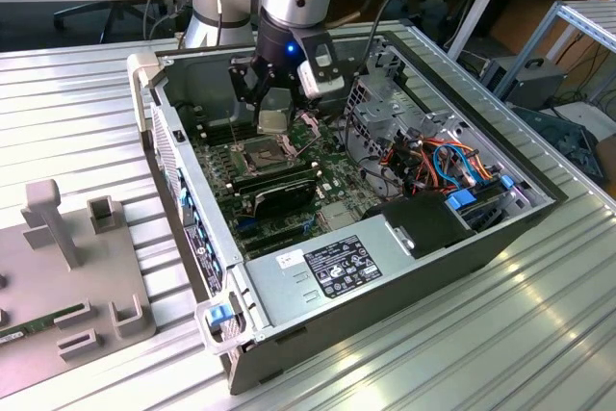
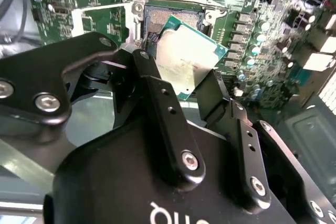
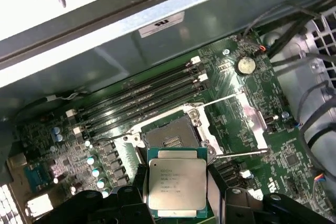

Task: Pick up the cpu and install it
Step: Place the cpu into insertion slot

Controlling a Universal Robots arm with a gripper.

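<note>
Cpu [image 3: 177, 184] pinched between my jaws, over the open socket [image 3: 170, 135]; I fear any tilt or offset bends pins.

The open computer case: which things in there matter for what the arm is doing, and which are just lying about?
In the job: the cpu, clamped in the gripper; the open socket close by it.
Just there: memory slots; coin battery; power supply; coloured cables; grey fixture beside the case.
</note>
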